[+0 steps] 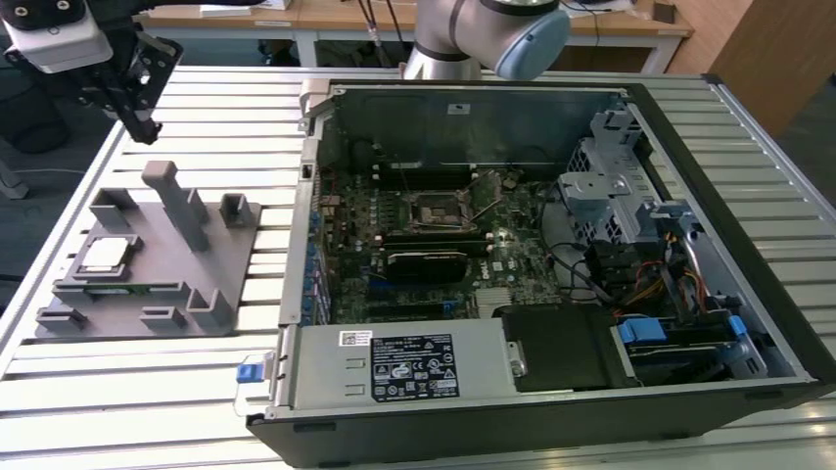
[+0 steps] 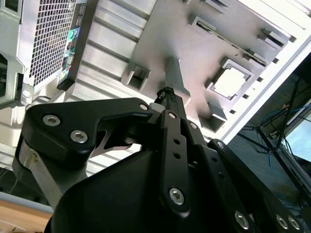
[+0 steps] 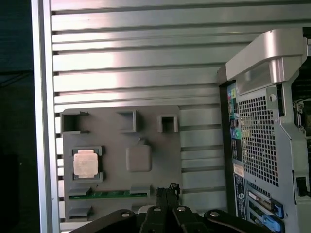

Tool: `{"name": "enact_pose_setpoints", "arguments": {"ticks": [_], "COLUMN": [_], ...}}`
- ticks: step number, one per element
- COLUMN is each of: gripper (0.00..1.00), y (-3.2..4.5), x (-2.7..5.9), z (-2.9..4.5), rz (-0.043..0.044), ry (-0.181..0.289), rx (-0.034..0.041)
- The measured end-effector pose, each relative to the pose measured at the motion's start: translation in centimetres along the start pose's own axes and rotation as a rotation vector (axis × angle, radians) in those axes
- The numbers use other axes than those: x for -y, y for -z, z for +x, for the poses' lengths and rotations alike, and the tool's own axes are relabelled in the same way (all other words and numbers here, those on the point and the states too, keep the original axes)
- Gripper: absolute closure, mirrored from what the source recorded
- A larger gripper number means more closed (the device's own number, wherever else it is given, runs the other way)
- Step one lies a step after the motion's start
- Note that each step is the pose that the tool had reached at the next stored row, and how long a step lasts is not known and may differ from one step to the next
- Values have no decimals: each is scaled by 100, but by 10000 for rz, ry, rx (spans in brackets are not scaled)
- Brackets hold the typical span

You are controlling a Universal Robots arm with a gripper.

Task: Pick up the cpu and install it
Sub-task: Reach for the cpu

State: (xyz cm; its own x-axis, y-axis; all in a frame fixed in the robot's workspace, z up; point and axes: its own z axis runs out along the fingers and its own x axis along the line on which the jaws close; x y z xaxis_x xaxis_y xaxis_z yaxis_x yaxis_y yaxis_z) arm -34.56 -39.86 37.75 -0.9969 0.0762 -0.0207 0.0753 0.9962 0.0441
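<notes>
The end effector (image 1: 140, 125) hangs empty over the slatted tabletop (image 1: 131, 392), fingers pinched together. The cpu (image 1: 105, 255) lies in a pocket of the grey holder (image 1: 229, 259), beside the open computer (image 1: 523, 431).

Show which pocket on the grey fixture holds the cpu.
The square-framed pocket on the exterior view's left of the tall post; only it holds the silvery cpu.

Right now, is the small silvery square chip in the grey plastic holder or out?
In: the silvery cpu lies flat in a square recess of the grey holder.
</notes>
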Motion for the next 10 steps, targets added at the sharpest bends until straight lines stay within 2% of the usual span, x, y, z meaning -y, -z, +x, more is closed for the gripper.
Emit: {"name": "enact_pose_setpoints", "arguments": {"ticks": [10], "gripper": [89], "y": [-4], "x": [10], "z": [136], "rz": [1], "ry": [0], "rx": [-1]}}
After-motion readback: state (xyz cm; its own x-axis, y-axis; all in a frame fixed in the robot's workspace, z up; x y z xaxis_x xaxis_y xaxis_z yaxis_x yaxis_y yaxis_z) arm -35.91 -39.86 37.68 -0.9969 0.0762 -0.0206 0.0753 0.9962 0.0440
